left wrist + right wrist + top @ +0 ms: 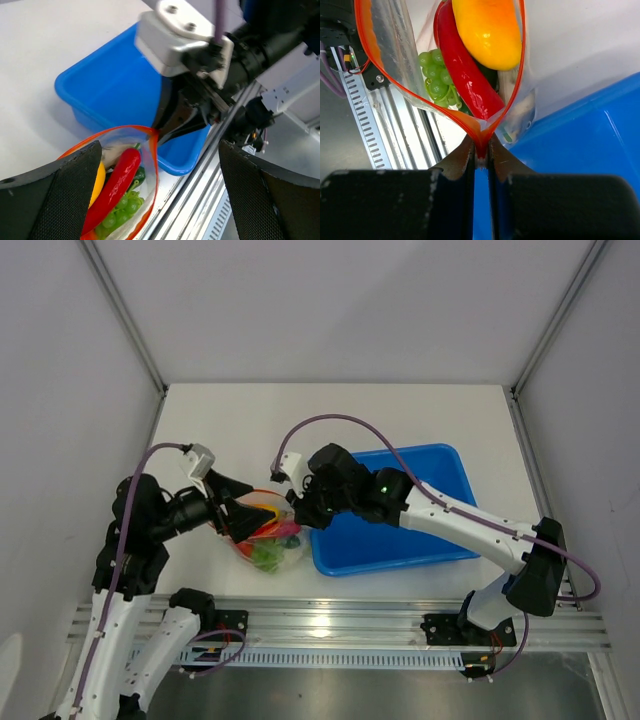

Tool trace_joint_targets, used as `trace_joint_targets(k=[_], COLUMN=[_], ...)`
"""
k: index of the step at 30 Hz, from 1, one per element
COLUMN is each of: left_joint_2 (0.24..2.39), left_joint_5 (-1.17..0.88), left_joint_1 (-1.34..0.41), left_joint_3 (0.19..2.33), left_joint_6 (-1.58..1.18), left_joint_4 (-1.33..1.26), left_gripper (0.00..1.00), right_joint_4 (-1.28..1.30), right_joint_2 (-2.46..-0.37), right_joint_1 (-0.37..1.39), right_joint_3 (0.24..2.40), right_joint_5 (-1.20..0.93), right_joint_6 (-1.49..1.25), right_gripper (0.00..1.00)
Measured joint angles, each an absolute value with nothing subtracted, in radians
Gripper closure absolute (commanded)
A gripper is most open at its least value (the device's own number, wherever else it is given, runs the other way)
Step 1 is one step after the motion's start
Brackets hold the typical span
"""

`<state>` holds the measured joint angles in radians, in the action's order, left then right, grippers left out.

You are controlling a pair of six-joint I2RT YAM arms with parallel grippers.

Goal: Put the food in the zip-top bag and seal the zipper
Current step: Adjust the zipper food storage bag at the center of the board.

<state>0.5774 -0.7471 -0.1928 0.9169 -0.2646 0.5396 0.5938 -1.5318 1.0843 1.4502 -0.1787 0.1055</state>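
The clear zip-top bag (268, 540) hangs between my two grippers, left of the blue tray. Its mouth is open, and the orange-red zipper (365, 60) forms a loop. Inside lie a red chili (465, 75), a yellow squash (487, 30), a knobbly light green piece (435, 75) and a dark green piece under them. A grey fish (520, 120) shows through the plastic. My right gripper (481, 150) is shut on the zipper's right corner. My left gripper (160, 147) is open, its left finger (55, 200) in front of the bag's left side and hiding part of the bag.
The blue tray (420, 540) lies right of the bag, under my right arm, and looks empty. The metal rail (350, 625) runs along the table's near edge, just below the bag. Grey walls close in the back and both sides.
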Motion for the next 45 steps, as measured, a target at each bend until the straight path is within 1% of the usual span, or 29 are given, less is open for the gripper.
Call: trace_joint_targets(k=[4, 11, 16, 24, 38, 42, 45], left_joint_2=[0.609, 0.643, 0.656, 0.757, 0.904, 0.897, 0.851], left_joint_5=[-0.782, -0.785, -0.802, -0.825, -0.864, -0.855, -0.836], left_joint_1=[-0.242, -0.290, -0.299, -0.325, -0.361, -0.366, -0.367], left_joint_3=[0.928, 0.928, 0.928, 0.904, 0.868, 0.843, 0.814], left_joint_6=[-0.161, 0.064, 0.182, 0.373, 0.465, 0.472, 0.472], left_joint_4=[0.535, 0.537, 0.530, 0.528, 0.515, 0.494, 0.464], left_gripper=[0.01, 0.01, 0.01, 0.01, 0.00, 0.00, 0.02], right_joint_4=[0.598, 0.610, 0.615, 0.617, 0.620, 0.623, 0.624], right_joint_2=[-1.538, -1.540, -1.540, -1.540, -1.541, -1.542, -1.543], right_joint_1=[1.066, 1.051, 1.036, 1.019, 0.998, 0.997, 0.997], right_joint_3=[1.460, 1.466, 1.466, 1.467, 1.467, 1.467, 1.469], right_joint_5=[-0.215, -0.277, -0.306, -0.334, -0.373, -0.376, -0.376], right_joint_6=[0.106, 0.106, 0.107, 0.108, 0.110, 0.110, 0.110], right_gripper=[1.00, 1.00, 1.00, 1.00, 1.00, 1.00, 1.00])
